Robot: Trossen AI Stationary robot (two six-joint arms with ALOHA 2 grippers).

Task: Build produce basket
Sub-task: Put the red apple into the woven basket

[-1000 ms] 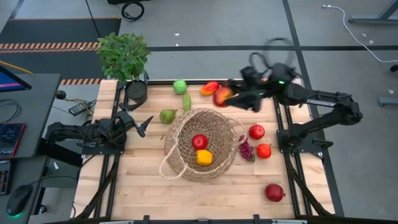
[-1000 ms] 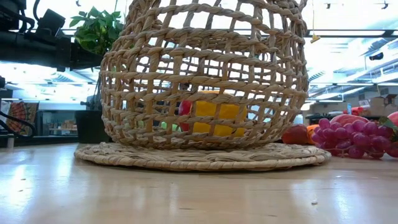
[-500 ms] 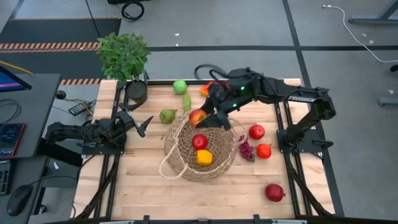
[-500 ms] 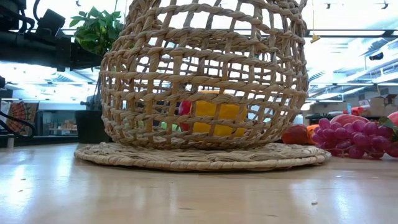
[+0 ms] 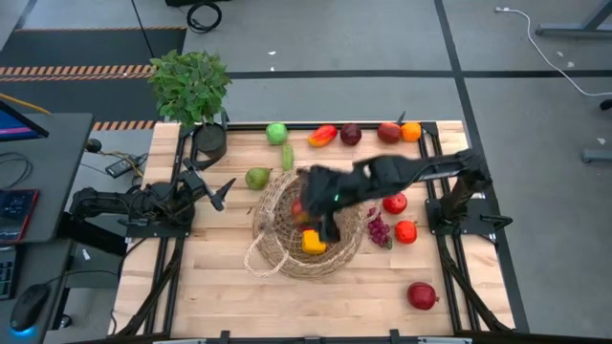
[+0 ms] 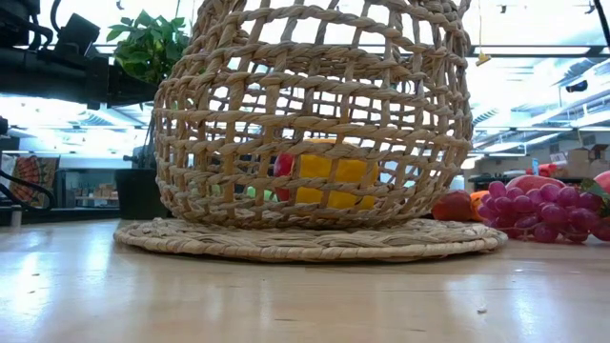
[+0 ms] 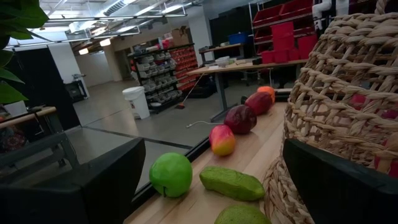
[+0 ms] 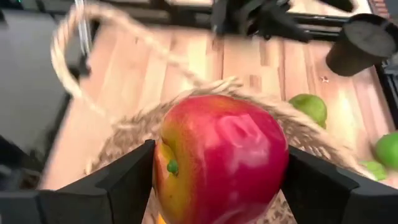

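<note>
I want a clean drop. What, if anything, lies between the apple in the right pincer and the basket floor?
The right pincer holds the red apple over the basket. A yellow piece already lies inside.

The word TROSSEN can be read on the right arm in the earlier pictures from above.
</note>
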